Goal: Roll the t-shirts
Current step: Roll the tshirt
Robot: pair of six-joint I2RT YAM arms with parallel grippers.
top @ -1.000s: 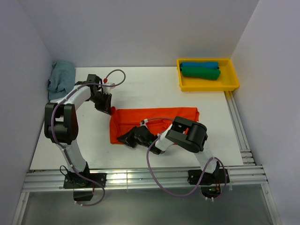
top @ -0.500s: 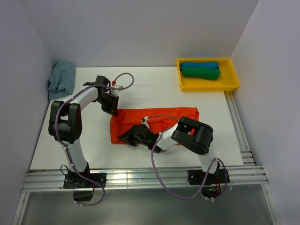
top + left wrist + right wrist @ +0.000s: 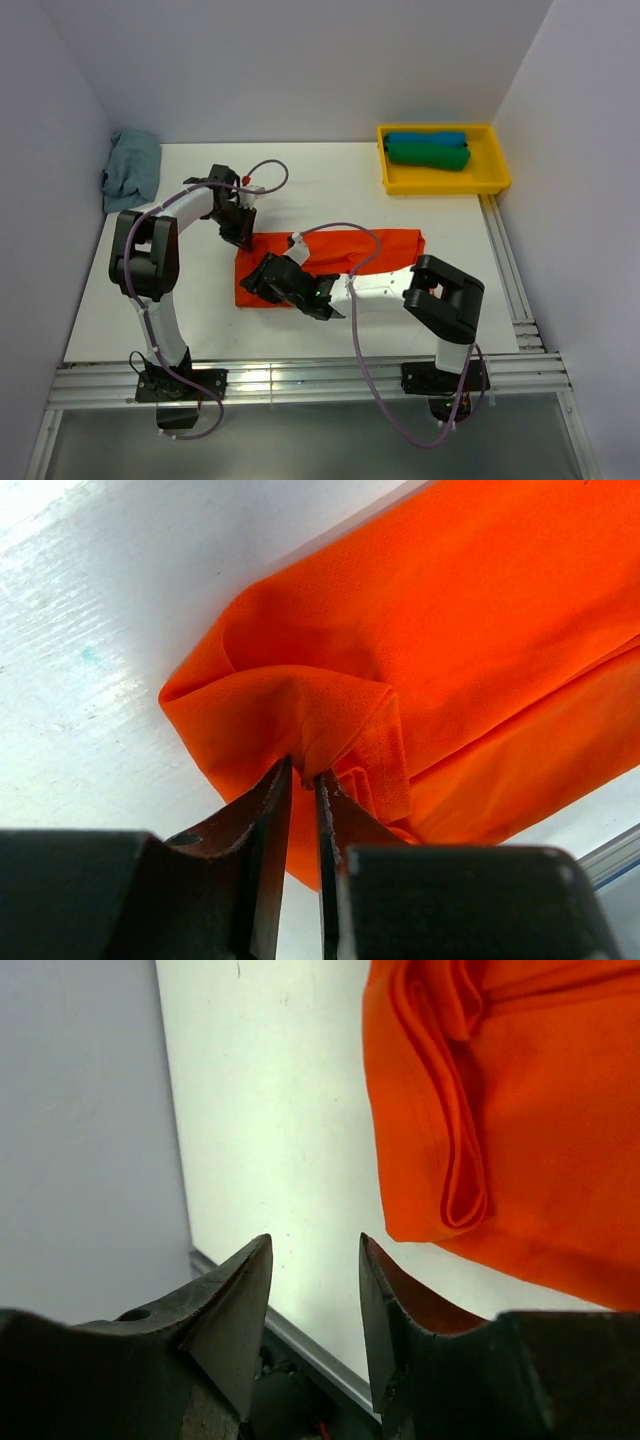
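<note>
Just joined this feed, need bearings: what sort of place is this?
Probably a robot test cell, not a home: plain white walls box in a white tabletop, aluminium rails edge its front, and a yellow plastic tray holds a rolled blue t-shirt and rolled green t-shirt.

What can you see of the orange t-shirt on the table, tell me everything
The orange t-shirt is bright, fine-knit cloth, folded into a long band lying flat across the white table, with layered, creased edges at its left end. The left gripper pinches a raised fold at that end's far corner. The right gripper stands open beside the near corner, holding nothing.
</note>
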